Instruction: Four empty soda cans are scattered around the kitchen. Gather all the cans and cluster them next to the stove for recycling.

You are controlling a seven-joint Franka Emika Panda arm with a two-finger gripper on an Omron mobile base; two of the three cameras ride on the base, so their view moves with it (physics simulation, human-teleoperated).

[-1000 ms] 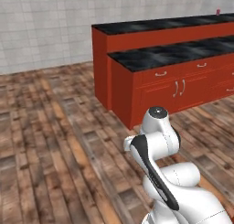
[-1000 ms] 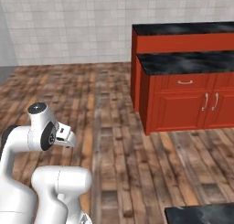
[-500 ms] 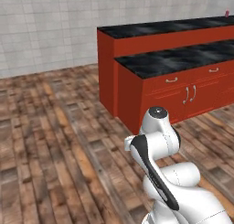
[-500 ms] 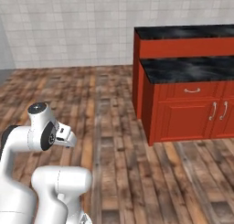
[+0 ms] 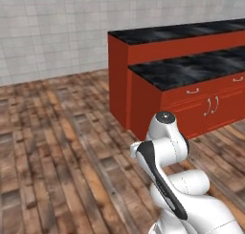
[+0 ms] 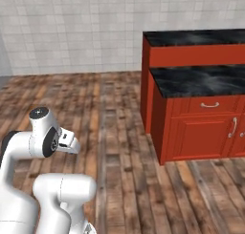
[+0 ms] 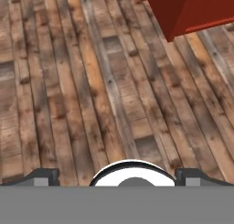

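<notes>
Both base views have swung since a second ago: the camera moved, so the red cabinet island [image 5: 182,92] now sits further right. Fingertips [image 7: 43,175] of the gripper [image 7: 118,176] stand spread wide at the hand view's bottom edge, holding nothing, over bare wood floor [image 7: 91,81]. One red cabinet corner [image 7: 192,10] pokes in at the top right. Black marbled counters [image 6: 201,80] run off the right edge, cut off. I can't make out any soda cans or the stove.
</notes>
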